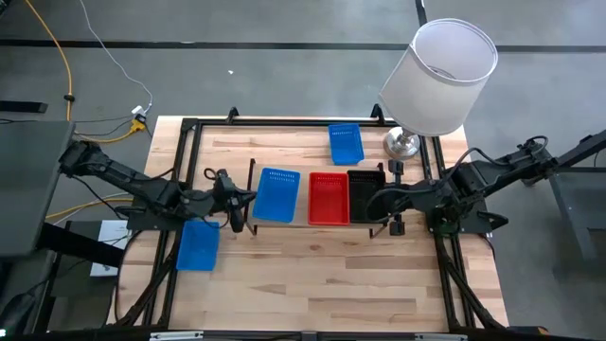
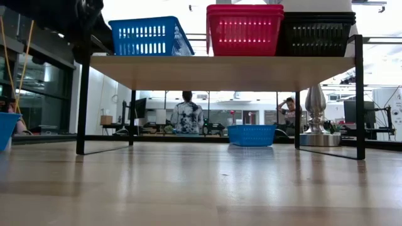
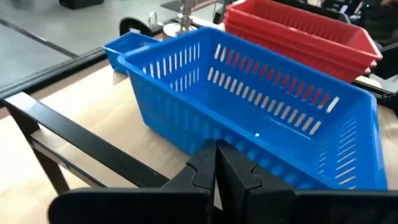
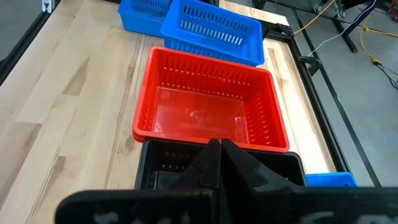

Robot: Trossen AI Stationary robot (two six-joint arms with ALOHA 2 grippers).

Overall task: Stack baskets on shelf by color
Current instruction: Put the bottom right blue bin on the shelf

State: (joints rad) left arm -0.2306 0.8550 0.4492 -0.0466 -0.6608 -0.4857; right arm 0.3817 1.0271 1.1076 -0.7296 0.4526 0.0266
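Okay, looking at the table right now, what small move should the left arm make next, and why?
Probably keep the left gripper, which is shut and empty beside the blue basket on the shelf, closed and nudge that tilted basket straight beside the red one. Red and black are already on the shelf; another blue basket lies farther back.
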